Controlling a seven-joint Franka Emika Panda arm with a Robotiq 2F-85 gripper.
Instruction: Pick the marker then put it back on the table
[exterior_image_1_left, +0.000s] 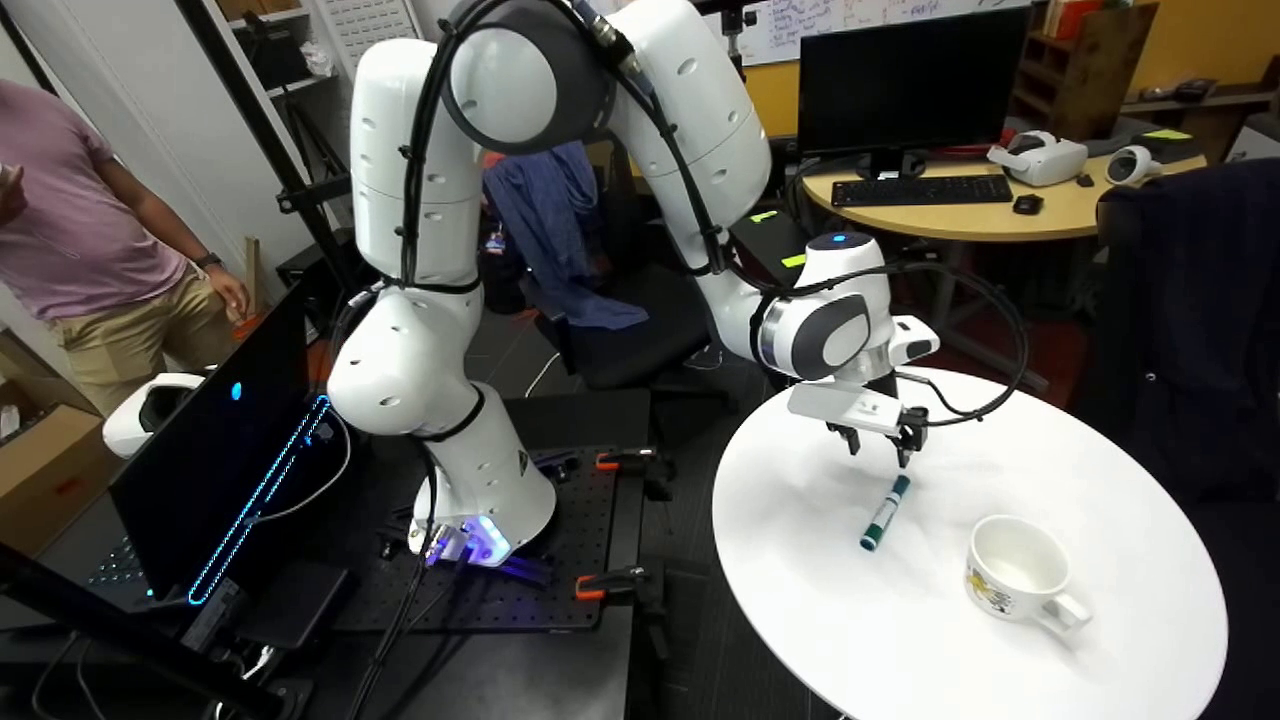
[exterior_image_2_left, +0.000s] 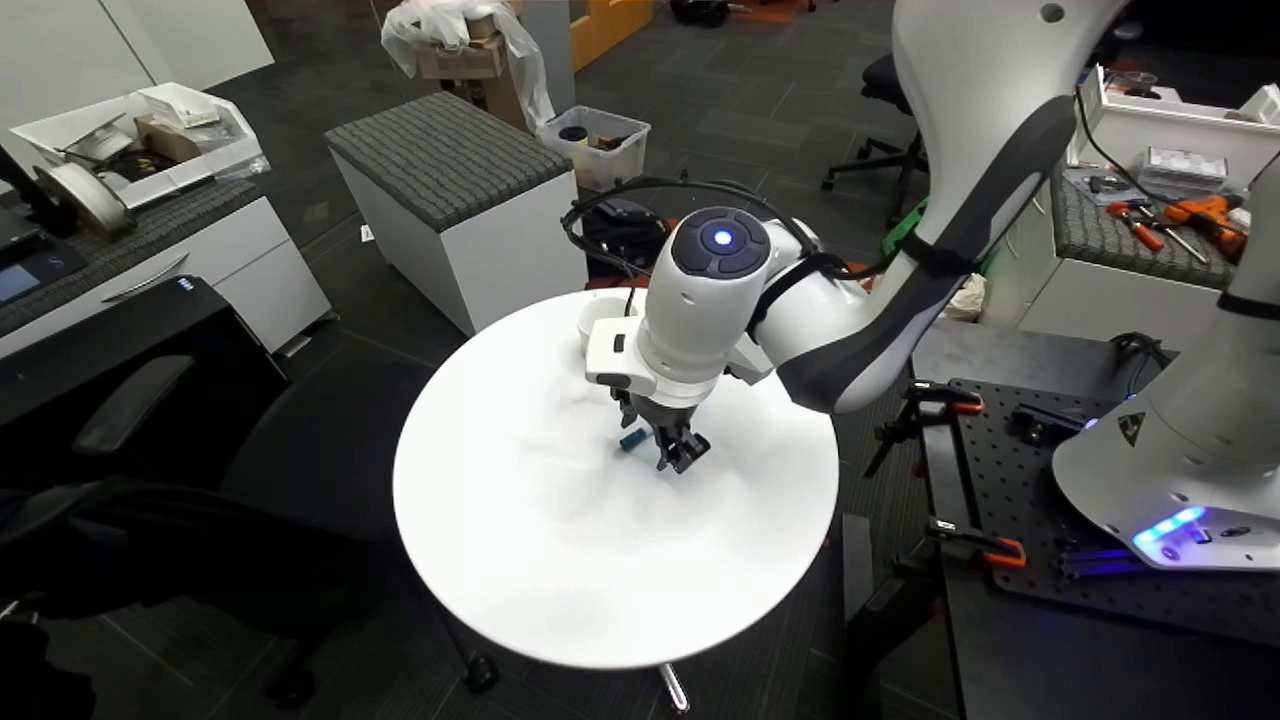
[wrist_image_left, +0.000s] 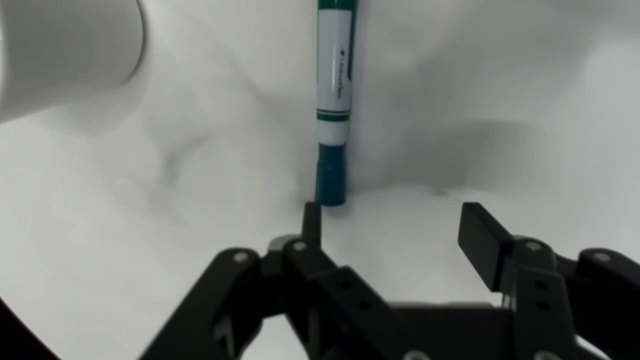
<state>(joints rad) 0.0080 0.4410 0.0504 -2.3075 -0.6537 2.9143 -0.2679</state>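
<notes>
The marker (exterior_image_1_left: 885, 514), whitish with dark teal-green ends, lies flat on the round white table (exterior_image_1_left: 900, 640). My gripper (exterior_image_1_left: 878, 453) is open and empty, above the table near one end of the marker. In an exterior view the marker (exterior_image_2_left: 634, 439) is partly hidden behind the gripper (exterior_image_2_left: 655, 438) over the table (exterior_image_2_left: 560, 570). In the wrist view the marker (wrist_image_left: 334, 75) runs from the top edge down to the left fingertip. Its teal end is just ahead of the open gripper (wrist_image_left: 390, 215), closer to the left finger, not between the fingers.
A white mug (exterior_image_1_left: 1015, 570) stands on the table near the marker. It is partly hidden behind the wrist in an exterior view (exterior_image_2_left: 598, 318) and fills the upper left of the wrist view (wrist_image_left: 70, 55). A dark chair (exterior_image_1_left: 1180, 330) stands close to the table's edge.
</notes>
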